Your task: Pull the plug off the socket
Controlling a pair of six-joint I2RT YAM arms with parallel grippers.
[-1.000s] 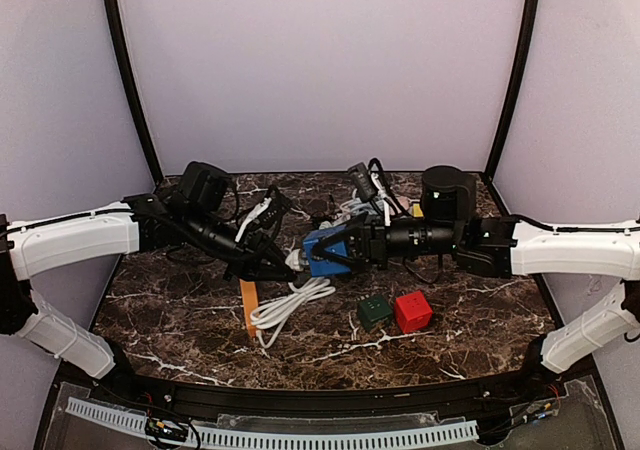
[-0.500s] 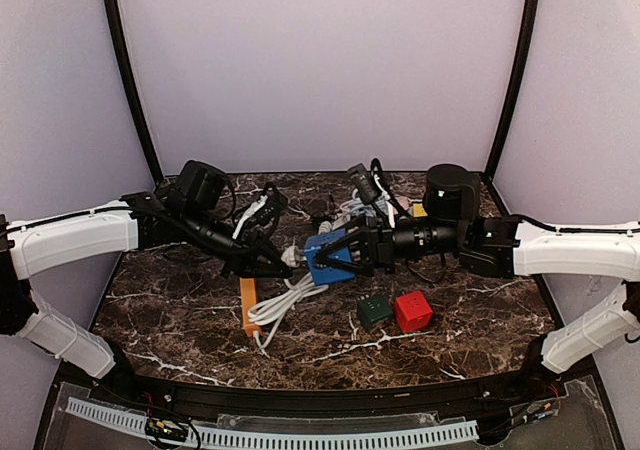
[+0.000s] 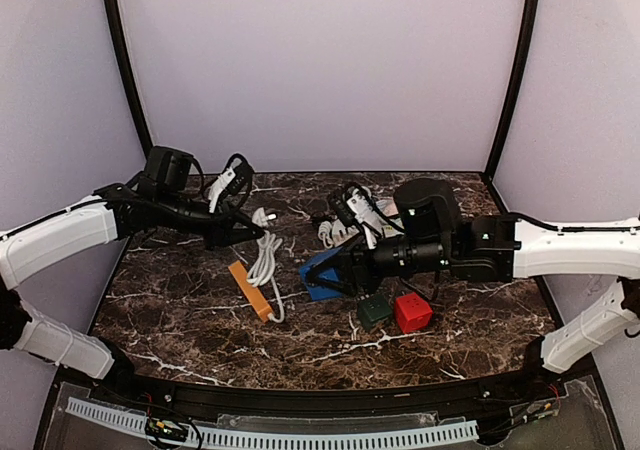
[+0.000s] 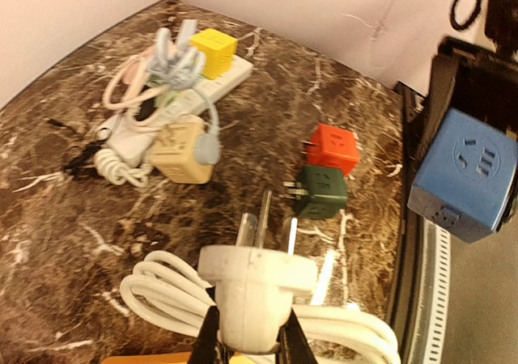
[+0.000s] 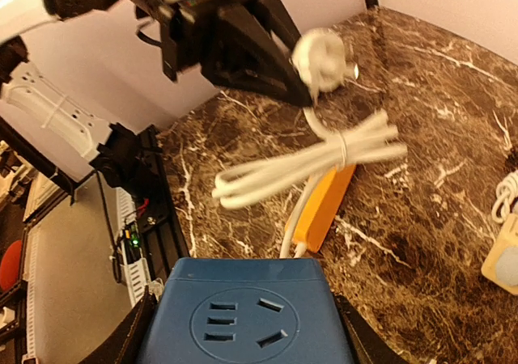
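The left gripper (image 3: 252, 232) is clamping the white plug (image 4: 257, 277) by its round body, and the right gripper (image 3: 340, 268) is gripping the blue socket cube (image 5: 255, 319) between its two fingers. A moment ago the two were sitting pressed together near the middle of the table (image 3: 180, 320). Now they are standing well apart, with the plug carried off toward the left and its three prongs showing bare in the left wrist view. The cube's slotted face is showing empty in the right wrist view, so the pull itself is looking done (what remains is probably only setting things down). The plug's bundled white cable (image 3: 265, 265) is trailing from the plug to the marble and lying against an orange bar (image 3: 250, 290), so any further leftward travel is likely dragging that bundle along. Open marble is lying to the left and front-left of the left arm, while the back wall (image 3: 320, 70) is standing close behind it. The right side is tighter: a green cube (image 3: 374, 311) and a red cube (image 3: 412, 311) are sitting just beside the held socket, toward the front. A tangle of other adapters (image 3: 350, 225) is crowding the space behind it, so lowering the cube is calling for care.
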